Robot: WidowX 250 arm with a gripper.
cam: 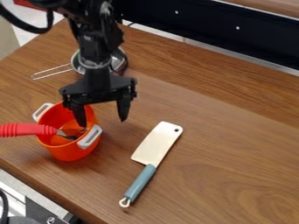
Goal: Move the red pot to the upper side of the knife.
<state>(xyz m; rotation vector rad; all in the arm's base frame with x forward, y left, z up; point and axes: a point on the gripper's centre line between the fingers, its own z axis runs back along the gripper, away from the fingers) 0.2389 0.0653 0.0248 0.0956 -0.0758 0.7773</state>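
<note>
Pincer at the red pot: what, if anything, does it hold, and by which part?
Nothing: the pincer is open, one finger in or above the red pot, the other beyond its rim.

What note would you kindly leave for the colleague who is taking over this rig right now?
Gripper: fingers open and astride the right part of the rim of the red pot, one inside, the other outside; no grip on it.
Job's things: the pot stands left of the cleaver, which lies flat, blade end up-view, blue handle towards the near edge. A red-handled utensil leans in the pot.
Done: gripper at the pot.
Left: close on the pot, carry it to the cleaver's upper side, release. The utensil may swing or tip out on the way.
</note>
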